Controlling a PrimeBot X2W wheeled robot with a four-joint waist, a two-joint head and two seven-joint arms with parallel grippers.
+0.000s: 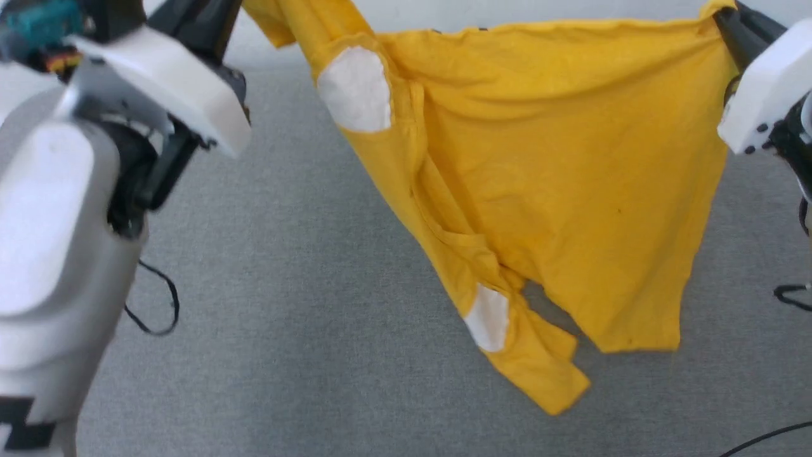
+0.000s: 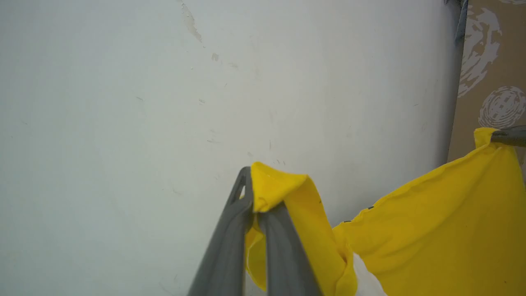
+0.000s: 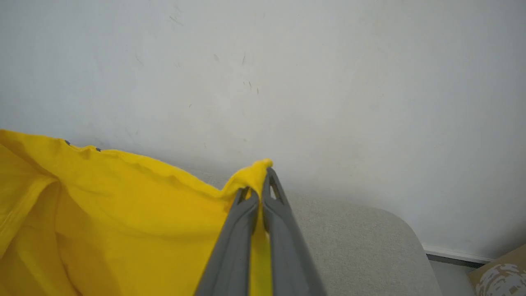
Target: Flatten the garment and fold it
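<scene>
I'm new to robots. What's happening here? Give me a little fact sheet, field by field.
Item: yellow T-shirt, crumpled, not yet folded
Position: lifted, stretched between both hands, lower part dangling
Left hand: shut on a bunched bit of cloth
Right hand: shut on the corner of the top edge
Underneath: grey surface
Behind: white wall
</scene>
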